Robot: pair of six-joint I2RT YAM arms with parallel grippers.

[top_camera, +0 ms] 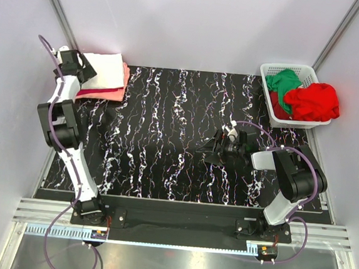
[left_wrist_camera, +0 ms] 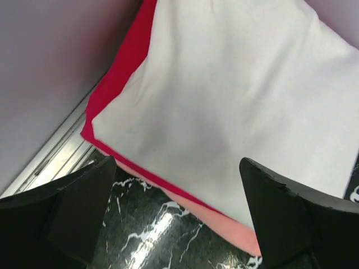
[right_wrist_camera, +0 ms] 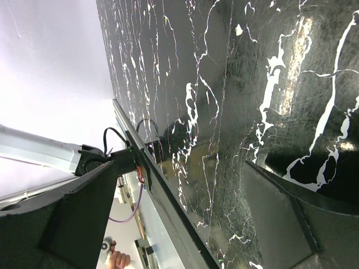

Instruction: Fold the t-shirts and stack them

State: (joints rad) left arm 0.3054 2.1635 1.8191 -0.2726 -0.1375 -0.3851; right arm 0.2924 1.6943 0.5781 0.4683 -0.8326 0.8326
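A stack of folded t-shirts (top_camera: 106, 76) lies at the far left corner of the table: a white one (left_wrist_camera: 235, 101) on top, a magenta one (left_wrist_camera: 120, 67) under it and a salmon-pink one (left_wrist_camera: 230, 224) at the bottom. My left gripper (top_camera: 78, 68) is open and empty just above the stack's left edge, also seen in the left wrist view (left_wrist_camera: 176, 224). A green t-shirt (top_camera: 283, 84) and a red t-shirt (top_camera: 313, 101) lie bunched in the white basket (top_camera: 298, 72) at the far right. My right gripper (top_camera: 211, 148) is open and empty over the bare table, right of centre.
The table top (top_camera: 166, 139) is black marble-patterned. White walls close in the left, back and right. A metal rail (top_camera: 178, 225) runs along the near edge by the arm bases.
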